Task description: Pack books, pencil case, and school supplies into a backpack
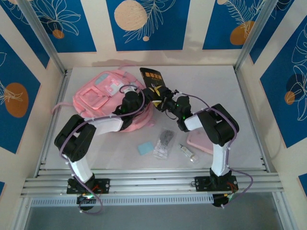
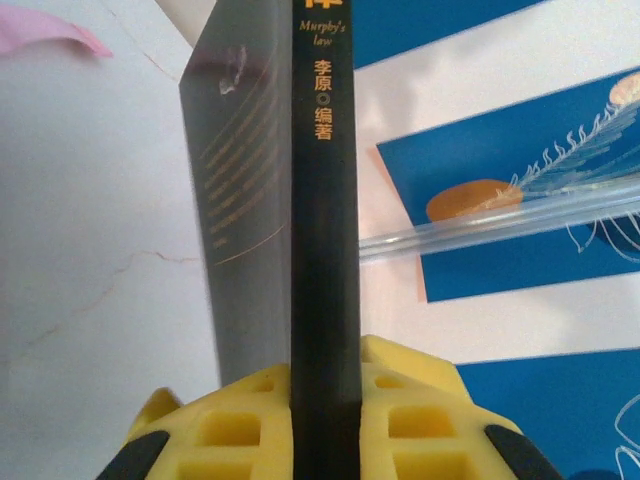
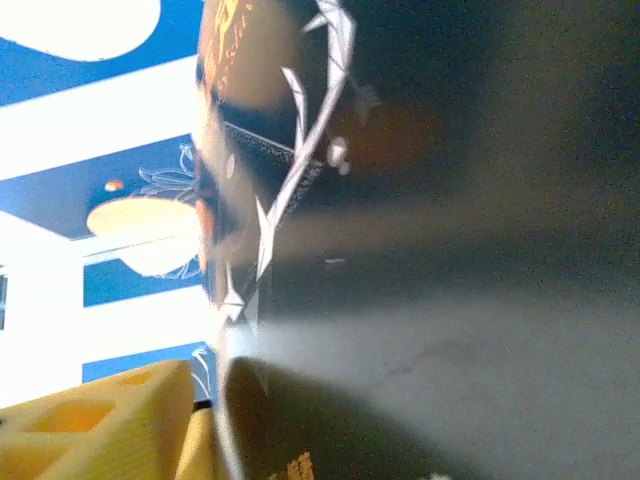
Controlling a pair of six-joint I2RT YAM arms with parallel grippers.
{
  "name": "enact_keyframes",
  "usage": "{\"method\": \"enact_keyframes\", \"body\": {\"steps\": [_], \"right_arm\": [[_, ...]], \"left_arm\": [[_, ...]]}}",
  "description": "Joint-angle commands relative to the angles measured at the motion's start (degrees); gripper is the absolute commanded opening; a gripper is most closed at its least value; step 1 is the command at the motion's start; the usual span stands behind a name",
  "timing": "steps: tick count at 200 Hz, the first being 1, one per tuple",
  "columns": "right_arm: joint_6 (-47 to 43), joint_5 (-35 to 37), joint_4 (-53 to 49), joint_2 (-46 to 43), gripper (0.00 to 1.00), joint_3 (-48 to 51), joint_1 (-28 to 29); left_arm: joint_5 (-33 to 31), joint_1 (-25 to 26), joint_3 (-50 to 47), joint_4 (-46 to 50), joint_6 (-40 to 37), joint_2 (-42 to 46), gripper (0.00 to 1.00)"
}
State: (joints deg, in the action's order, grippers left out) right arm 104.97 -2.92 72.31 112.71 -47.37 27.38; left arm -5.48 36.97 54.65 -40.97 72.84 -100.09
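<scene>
A black book (image 1: pixel 152 79) with gold print is held up over the right edge of the pink backpack (image 1: pixel 103 98). My left gripper (image 1: pixel 141 96) is shut on it; in the left wrist view both yellow fingers (image 2: pixel 415 420) clamp the book's spine (image 2: pixel 325 200). My right gripper (image 1: pixel 164 101) meets the same book from the right. Its glossy cover (image 3: pixel 420 200) lies against one yellow finger (image 3: pixel 110 425), and the other finger is hidden behind it. The pink pencil case (image 1: pixel 197 142) lies partly under the right arm. A light blue pad (image 1: pixel 145 147), a clear bag (image 1: pixel 164 143) and a whitish tube (image 1: pixel 187 152) lie on the table.
The backpack's strap (image 1: pixel 60 106) trails to the left rail. Metal frame posts (image 1: pixel 45 38) stand at the back corners. White table surface (image 1: pixel 211 91) lies open at the back right.
</scene>
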Motion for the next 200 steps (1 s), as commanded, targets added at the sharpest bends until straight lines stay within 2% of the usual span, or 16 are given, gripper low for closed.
{"method": "enact_keyframes", "body": {"steps": [1,8,22,38,50,59,81,90,106,117,130,146,177,200], "right_arm": [[0.72,1.3,5.87,0.24,0.4,-2.47,-0.13],[0.61,1.19,4.89,0.0,0.29,-2.49,-0.22],[0.0,0.45,3.61,-0.16,0.13,-2.62,-0.48],[-0.42,-0.69,2.61,-0.27,0.0,-2.72,-0.97],[-0.63,-2.04,1.47,-0.51,0.0,-2.76,-1.56],[-0.85,-3.04,0.57,-0.78,0.0,-2.61,-2.12],[-2.7,-4.64,-1.51,-2.27,0.0,-2.2,-3.12],[-3.59,-4.81,-2.28,-2.7,0.0,-2.36,-3.12],[-4.46,-6.34,-4.24,-2.93,0.0,-3.53,-3.12],[-4.58,-7.41,-4.98,-2.59,0.0,-4.19,-3.24],[-4.56,-8.74,-5.81,-2.31,0.0,-4.39,-3.62],[-5.85,-11.44,-8.01,-2.61,0.0,-4.56,-4.14],[-13.65,-20.2,-20.1,-5.86,0.0,-5.36,-5.43],[-21.54,-24.64,-29.3,-10.11,0.0,-4.04,-6.68]], "left_arm": [[0.3,0.46,-1.43,-5.68,-0.03,5.04,0.0],[0.21,0.45,-2.28,-5.11,-0.29,5.71,0.0],[0.11,0.28,-4.09,-4.08,-1.05,7.1,0.0],[0.52,-0.05,-5.62,-1.85,-3.05,8.87,0.19],[1.42,-0.55,-6.26,1.13,-5.48,10.64,0.36],[2.07,-1.04,-6.6,4.69,-7.53,12.2,0.39],[1.16,-1.69,-8.42,9.89,-11.14,15.78,0.19],[0.91,-1.81,-9.02,10.1,-11.79,16.31,0.16],[1.49,-2.14,-8.95,10.07,-11.89,16.18,0.17],[1.84,-2.32,-8.78,9.99,-11.98,16.08,0.22],[2.21,-2.98,-8.6,11.08,-12.25,16.31,0.36],[3.21,-4.32,-8.12,14.29,-14.8,16.93,0.47],[10.31,-7.68,-2.93,28.4,-25.42,16.54,0.58],[16.66,-10.97,-6.19,24.47,-21.42,15.99,0.68]]}}
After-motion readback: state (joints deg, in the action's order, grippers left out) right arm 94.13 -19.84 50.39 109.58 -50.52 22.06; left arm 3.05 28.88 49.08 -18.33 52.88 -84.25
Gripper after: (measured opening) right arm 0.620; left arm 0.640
